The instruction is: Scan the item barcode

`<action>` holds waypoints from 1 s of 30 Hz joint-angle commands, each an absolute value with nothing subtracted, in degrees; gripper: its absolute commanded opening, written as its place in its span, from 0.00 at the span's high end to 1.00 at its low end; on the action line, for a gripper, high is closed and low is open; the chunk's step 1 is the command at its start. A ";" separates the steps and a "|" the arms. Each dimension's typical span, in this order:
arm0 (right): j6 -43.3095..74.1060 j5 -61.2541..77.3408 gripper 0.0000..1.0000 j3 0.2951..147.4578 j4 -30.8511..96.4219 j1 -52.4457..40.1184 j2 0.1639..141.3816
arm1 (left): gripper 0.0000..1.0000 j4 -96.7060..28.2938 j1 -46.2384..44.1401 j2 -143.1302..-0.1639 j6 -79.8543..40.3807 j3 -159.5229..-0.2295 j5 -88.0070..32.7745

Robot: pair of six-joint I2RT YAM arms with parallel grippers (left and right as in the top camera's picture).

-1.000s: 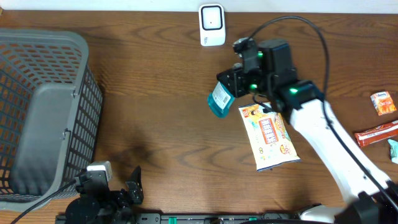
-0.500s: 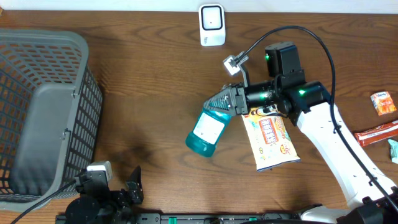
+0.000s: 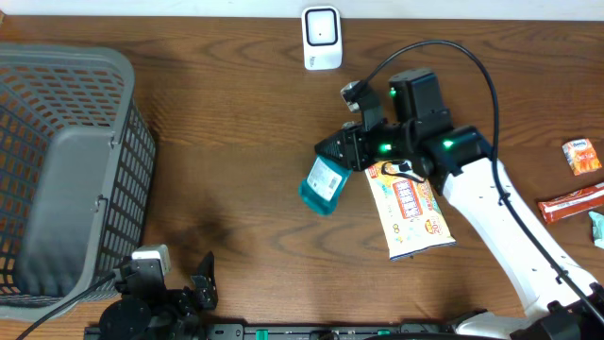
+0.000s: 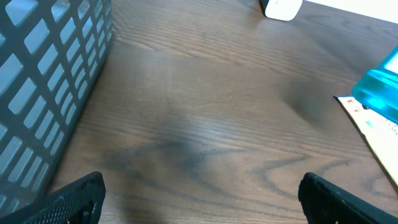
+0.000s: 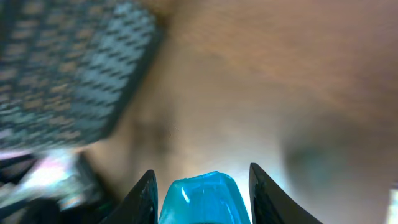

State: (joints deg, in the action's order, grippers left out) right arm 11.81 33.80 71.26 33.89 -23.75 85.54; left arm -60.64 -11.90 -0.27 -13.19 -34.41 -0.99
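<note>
Gripping a teal bottle (image 3: 324, 182), the right pincer (image 3: 343, 151) is holding it between partly closed fingers. In the right wrist view, both dark fingers (image 5: 145, 194) are pressing against the sides of the bottle, which is filling the gap between them. The bottle is pointing away from the pincer toward the near left, with its pale label facing upward in the overhead view. Whether the bottle is touching the tabletop (image 3: 236, 123) cannot be told.

Just right of the bottle, a yellow snack packet (image 3: 411, 208) is lying flat on the tabletop, and the right arm is reaching over its far end. The white scanner (image 3: 322, 38) is standing at the far edge of the tabletop, well apart from the bottle and almost directly beyond it. Near the right edge, a small orange packet (image 3: 582, 156) and a red bar (image 3: 571, 203) are lying apart from each other.

The left pincer (image 4: 205, 202) is waiting at the near edge with its fingers spread wide and nothing between them. In the left wrist view, it is facing bare wood, with the bottle showing at the right edge of the view. A grey mesh basket (image 3: 94, 59) is occupying the left side of the tabletop, well apart from the bottle and just left of the left pincer.
</note>
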 commanded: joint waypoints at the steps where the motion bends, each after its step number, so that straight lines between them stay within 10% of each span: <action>1: 11.51 15.03 0.99 72.20 31.46 -26.22 84.66 | 0.01 -60.64 -12.14 -0.27 -12.29 -34.61 -0.86; 22: -4.71 -32.75 0.99 109.91 33.32 -29.71 119.13 | 0.01 -60.64 -12.14 -0.27 -12.29 -34.61 -0.86; 30: -29.39 -54.89 0.99 126.23 11.99 -31.59 138.28 | 0.01 -60.64 -12.14 -0.27 -12.29 -34.61 -0.86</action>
State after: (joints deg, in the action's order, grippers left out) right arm -14.68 -42.06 120.90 17.96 -30.61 133.82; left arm -60.69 -11.90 -0.25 -13.21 -34.41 -0.99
